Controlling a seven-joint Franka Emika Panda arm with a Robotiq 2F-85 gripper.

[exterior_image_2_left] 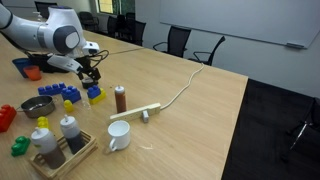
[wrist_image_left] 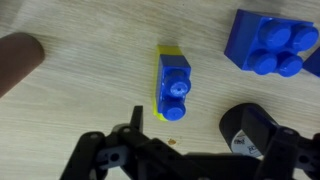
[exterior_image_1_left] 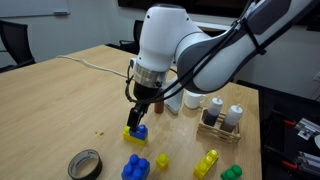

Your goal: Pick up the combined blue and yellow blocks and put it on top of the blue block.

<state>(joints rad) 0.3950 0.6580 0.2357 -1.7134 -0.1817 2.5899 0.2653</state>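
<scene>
The combined blue and yellow blocks [wrist_image_left: 173, 82] lie on the wooden table, a blue studded brick on a flat yellow one. They show in both exterior views [exterior_image_1_left: 136, 131] [exterior_image_2_left: 95, 95]. The all-blue block [wrist_image_left: 268, 42] sits apart from them, at the upper right of the wrist view and nearer the front edge in an exterior view [exterior_image_1_left: 135, 166]. My gripper [exterior_image_1_left: 143, 100] [exterior_image_2_left: 90, 72] hangs just above the combined blocks, open and empty. In the wrist view its fingers [wrist_image_left: 190, 150] frame the bottom edge, with the pair just beyond them.
A brown bottle [exterior_image_1_left: 160, 103] and a white mug [exterior_image_1_left: 190, 98] stand behind the blocks. A tray with shakers [exterior_image_1_left: 222, 118] stands beside them. Yellow bricks [exterior_image_1_left: 206, 163], a green brick [exterior_image_1_left: 231, 172] and a tape roll [exterior_image_1_left: 85, 163] lie near the front. A metal bowl [exterior_image_2_left: 38, 106] is nearby.
</scene>
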